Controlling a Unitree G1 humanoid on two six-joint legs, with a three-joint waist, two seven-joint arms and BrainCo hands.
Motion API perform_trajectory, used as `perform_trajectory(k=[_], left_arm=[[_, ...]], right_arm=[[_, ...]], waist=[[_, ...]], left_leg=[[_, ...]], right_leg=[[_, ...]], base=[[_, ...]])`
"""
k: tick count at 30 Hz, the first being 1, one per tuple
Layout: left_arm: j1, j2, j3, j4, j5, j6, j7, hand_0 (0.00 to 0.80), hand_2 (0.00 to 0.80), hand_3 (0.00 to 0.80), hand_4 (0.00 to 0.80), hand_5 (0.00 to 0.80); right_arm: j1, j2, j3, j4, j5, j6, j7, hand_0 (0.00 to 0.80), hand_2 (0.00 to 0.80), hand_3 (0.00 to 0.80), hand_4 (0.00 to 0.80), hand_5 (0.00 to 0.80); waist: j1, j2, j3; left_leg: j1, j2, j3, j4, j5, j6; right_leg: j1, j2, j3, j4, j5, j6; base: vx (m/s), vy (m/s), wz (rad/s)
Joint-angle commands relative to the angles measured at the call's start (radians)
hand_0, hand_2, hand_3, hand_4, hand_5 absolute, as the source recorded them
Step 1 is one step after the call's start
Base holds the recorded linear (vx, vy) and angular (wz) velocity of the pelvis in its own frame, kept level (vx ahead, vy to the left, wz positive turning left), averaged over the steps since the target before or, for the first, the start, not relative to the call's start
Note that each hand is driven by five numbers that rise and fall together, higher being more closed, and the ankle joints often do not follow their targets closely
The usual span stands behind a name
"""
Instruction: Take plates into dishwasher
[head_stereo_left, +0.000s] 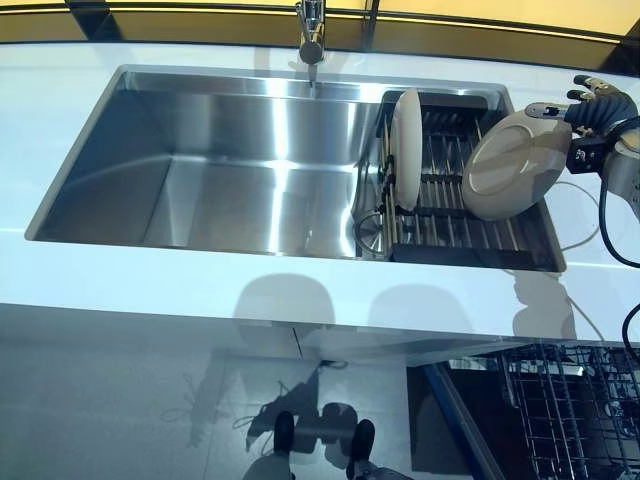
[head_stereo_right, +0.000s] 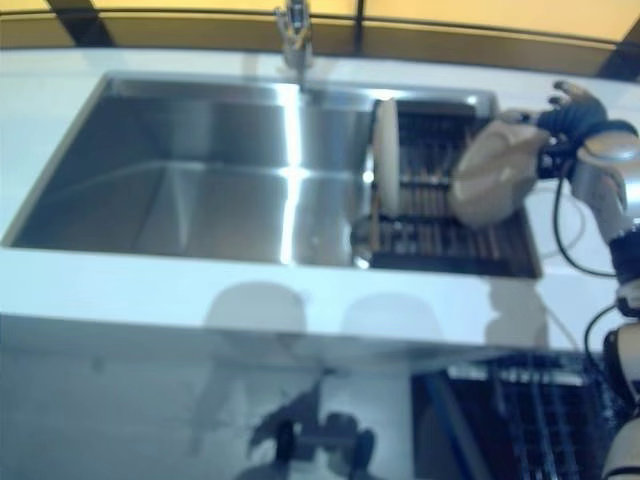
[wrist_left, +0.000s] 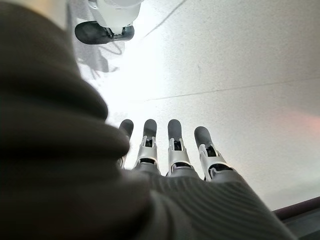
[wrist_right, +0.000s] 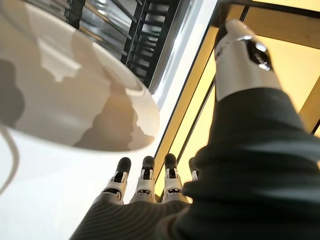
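Two white plates are in the dark drying rack (head_stereo_left: 450, 215) at the right end of the sink. One plate (head_stereo_left: 405, 148) stands upright on its edge at the rack's left side. The other plate (head_stereo_left: 512, 165) leans tilted over the rack's right side. My right hand (head_stereo_left: 600, 108) is at this plate's upper right rim, open, with fingers and thumb straight; in the right wrist view the plate (wrist_right: 65, 100) fills the space before the palm. My left hand (wrist_left: 175, 150) shows only in its wrist view, open, hanging over the floor.
The steel sink (head_stereo_left: 200, 190) is set into a white counter (head_stereo_left: 150, 285), with a faucet (head_stereo_left: 311, 30) at its back. Below the counter at the right, the dishwasher's wire rack (head_stereo_left: 570, 410) is pulled out over its open door (head_stereo_left: 450, 420).
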Motion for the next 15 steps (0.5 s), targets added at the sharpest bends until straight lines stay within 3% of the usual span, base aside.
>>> perform_trajectory(k=[1,15], left_arm=[[0.013,0.052,-0.04,0.039,0.005,0.002,0.019,0.0,0.0,0.0,0.0,0.0],[0.035,0.058,-0.033,0.037,0.022,-0.008,0.02,0.0,0.0,0.0,0.0,0.0]], right_arm=[[-0.128,-0.071,0.08,0.041,-0.046,-0.02,0.005,0.0,0.0,0.0,0.0,0.0],[-0.118,-0.101,0.093,0.083,-0.059,0.015,0.061,0.0,0.0,0.0,0.0,0.0]], waist=[[0.008,-0.025,-0.036],[0.005,-0.029,-0.05]], left_leg=[[-0.013,-0.014,0.008,-0.005,-0.062,0.019],[0.006,-0.013,0.017,-0.005,-0.07,0.017]], right_leg=[[0.036,-0.013,-0.027,-0.001,-0.071,0.046],[0.052,-0.013,-0.021,-0.001,-0.077,0.047]], base=[[0.0,0.0,0.0],[0.0,0.0,0.0]])
